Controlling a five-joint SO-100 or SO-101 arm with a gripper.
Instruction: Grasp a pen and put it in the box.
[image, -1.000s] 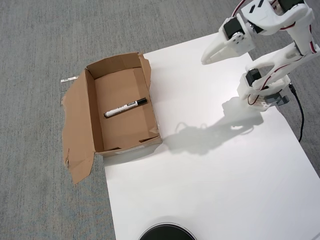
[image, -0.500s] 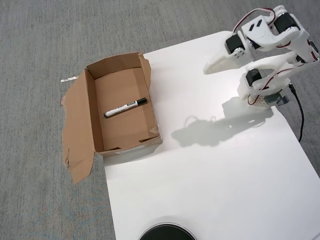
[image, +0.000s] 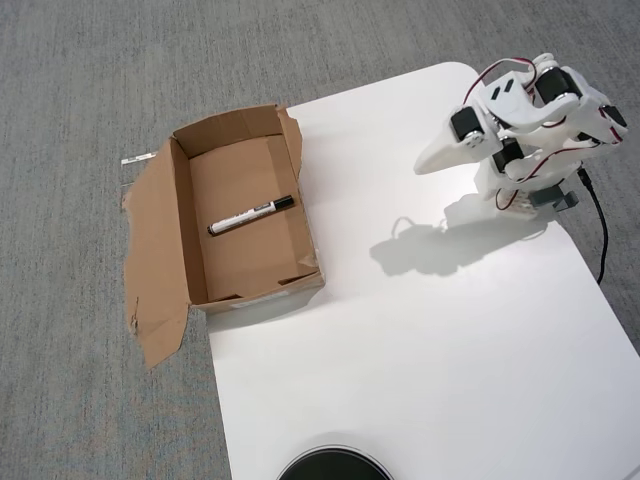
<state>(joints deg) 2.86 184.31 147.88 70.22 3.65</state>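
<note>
In the overhead view the pen lies on the floor of the box, roughly at its middle, slanted, with one black end toward the box's right wall and the other toward the left wall. It touches neither wall. The gripper is well apart from it, off to the right over the upper right part of the white table. Its tapered white fingers point left, toward the box. They look drawn together into one narrow tip with no gap showing, and nothing is held between them. Between gripper and pen lie a stretch of bare white tabletop and the box's right wall.

The box is a shallow brown cardboard one with ragged edges. It sits on the table's upper left corner, and only its left flap lies out over the grey carpet. This wide flap splays out above the carpet along the box's left long side. The box's near left corner meets the table's left edge.

The arm is folded compactly over its base close to the table's right edge and rounded upper right corner, and a black cable runs down along that edge. The arm's shadow falls on the tabletop below it. The middle and lower part of the table is open white surface. A dark round object shows only partly at the table's bottom edge.
</note>
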